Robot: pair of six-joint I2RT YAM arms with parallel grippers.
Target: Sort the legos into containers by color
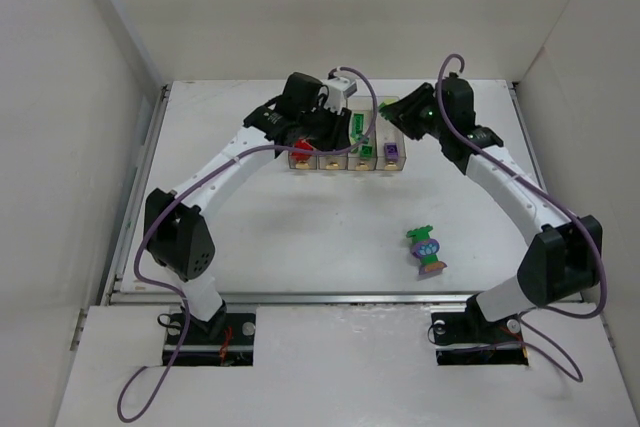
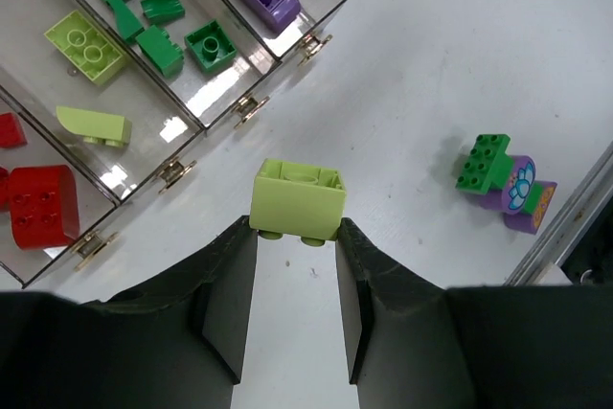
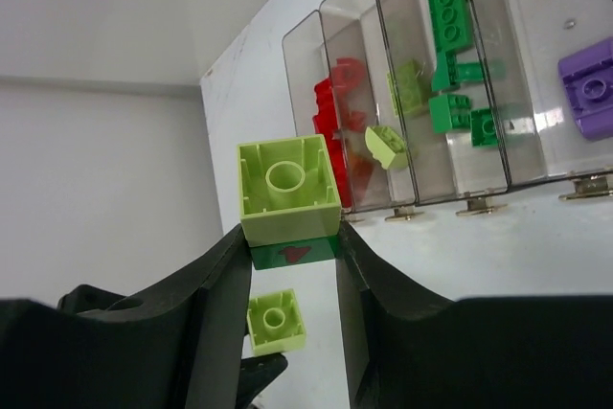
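Left pincer (image 2: 295,233), right pincer (image 3: 292,242) clamp lime bricks (image 2: 298,196) (clump (image 2: 503,184) near table (image 2: 431,64) edge).

A flat white tabletop (image 1: 300,237) sits between plain white enclosure walls (image 1: 60,97). A pale metal rail (image 1: 330,296) edges its near side

Setting: robotics lab, enclosed test cell. Evidence: white table (image 1: 300,237) boxed on three sides by plain white panels (image 1: 60,97). Two white-and-black robot arms, left arm (image 1: 215,172) and right arm (image 1: 510,187), bolted on black base plates (image 1: 240,332) at near edge. Purple cables (image 1: 604,282) looped loose along arms and over table edge. Props: row of clear bins (image 1: 345,157), toy bricks (image 1: 427,252). Lighting flat, even.
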